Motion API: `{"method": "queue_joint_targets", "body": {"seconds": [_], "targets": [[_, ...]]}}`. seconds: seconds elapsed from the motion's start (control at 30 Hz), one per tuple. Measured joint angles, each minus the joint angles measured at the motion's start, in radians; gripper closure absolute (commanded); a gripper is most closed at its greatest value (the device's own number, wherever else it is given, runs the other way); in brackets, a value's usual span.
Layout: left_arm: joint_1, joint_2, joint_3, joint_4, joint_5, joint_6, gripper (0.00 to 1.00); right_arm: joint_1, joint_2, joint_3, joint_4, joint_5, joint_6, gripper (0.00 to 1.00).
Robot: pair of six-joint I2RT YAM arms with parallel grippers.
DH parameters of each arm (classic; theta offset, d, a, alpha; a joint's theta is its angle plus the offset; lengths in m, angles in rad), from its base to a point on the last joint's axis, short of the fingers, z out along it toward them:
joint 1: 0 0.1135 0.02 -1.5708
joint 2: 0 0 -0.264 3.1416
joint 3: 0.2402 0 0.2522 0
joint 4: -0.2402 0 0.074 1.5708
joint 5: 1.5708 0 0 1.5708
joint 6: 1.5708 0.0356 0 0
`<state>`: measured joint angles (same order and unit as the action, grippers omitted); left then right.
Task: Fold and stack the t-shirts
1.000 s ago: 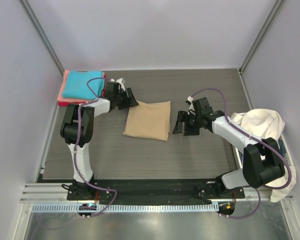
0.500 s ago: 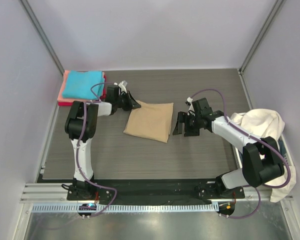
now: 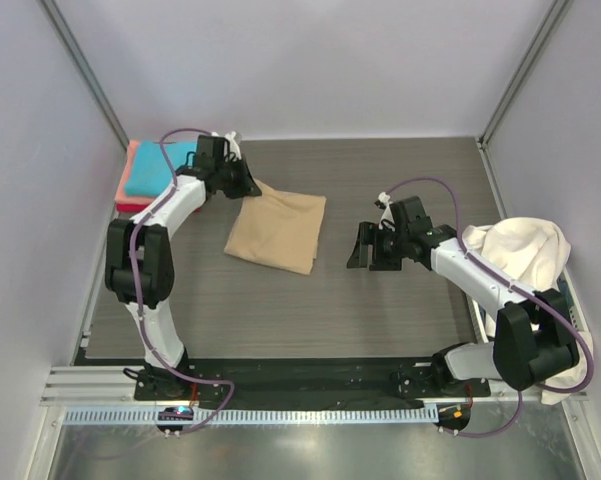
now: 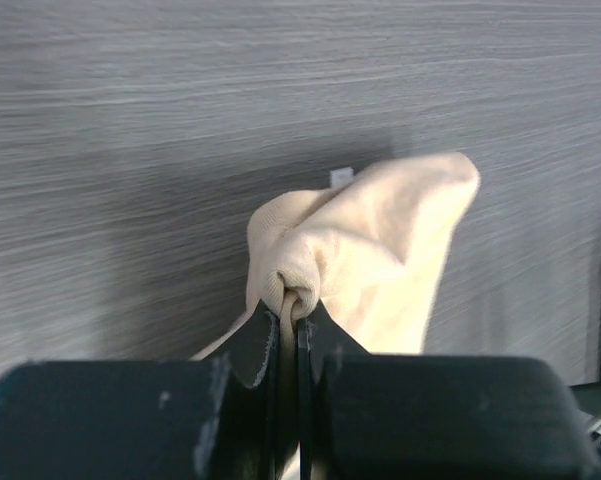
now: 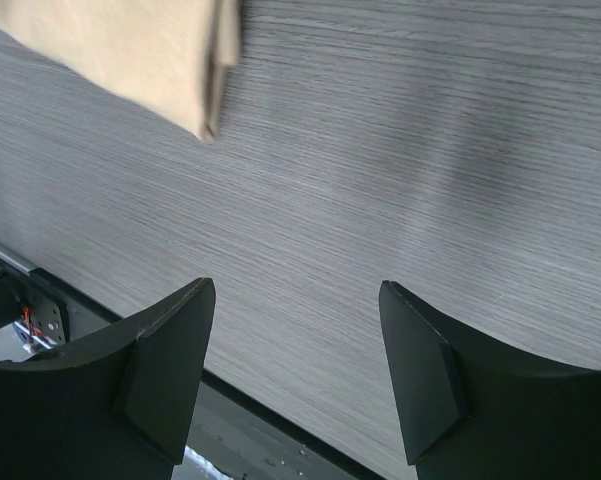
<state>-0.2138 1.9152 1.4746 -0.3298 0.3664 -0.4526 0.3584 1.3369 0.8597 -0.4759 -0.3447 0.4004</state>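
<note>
between left pincer [image 4: 293, 322] tips, the tan t-shirt [image 4: 380, 250] corner sits pinched.

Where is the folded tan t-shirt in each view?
Top external: tan t-shirt lies centre-left, a corner pinched by the left gripper.
Left wrist: tan t-shirt bunched at centre, in the gripper.
Right wrist: tan t-shirt in the top-left corner.
Shared landmark: the grey wood-grain table.

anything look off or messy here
The folded tan t-shirt lies skewed, its far-left corner pinched between the fingers of the left gripper. Cream-white shirts sit in an unfolded heap on the right.
</note>
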Motion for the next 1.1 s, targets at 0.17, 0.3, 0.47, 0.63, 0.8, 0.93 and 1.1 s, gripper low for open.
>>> {"method": "queue_joint_targets", "body": {"seconds": [0.17,0.3,0.47,0.63,0.8,0.93,1.1], "targets": [[0.047,-0.054,0.063,-0.124,-0.032,0.067,1.00,0.000,-0.005,0.000,0.001,-0.013,0.000,0.27],[0.105,-0.055,0.146,-0.238,-0.056,0.121,1.00,0.000,-0.017,-0.001,0.002,-0.021,0.000,0.28],[0.182,-0.051,0.300,-0.353,-0.071,0.174,1.00,0.000,-0.039,-0.002,0.006,-0.026,0.001,0.27],[0.227,-0.041,0.451,-0.423,-0.096,0.210,1.00,0.000,-0.042,-0.008,0.012,-0.030,0.001,0.27],[0.263,-0.013,0.589,-0.477,-0.098,0.224,1.00,0.000,-0.042,-0.011,0.013,-0.041,0.002,0.28],[0.279,0.008,0.680,-0.520,-0.102,0.226,1.00,0.000,-0.042,-0.011,0.017,-0.045,0.002,0.27],[0.282,0.026,0.776,-0.565,-0.106,0.229,1.00,0.000,-0.041,-0.013,0.021,-0.052,0.002,0.27]]}}
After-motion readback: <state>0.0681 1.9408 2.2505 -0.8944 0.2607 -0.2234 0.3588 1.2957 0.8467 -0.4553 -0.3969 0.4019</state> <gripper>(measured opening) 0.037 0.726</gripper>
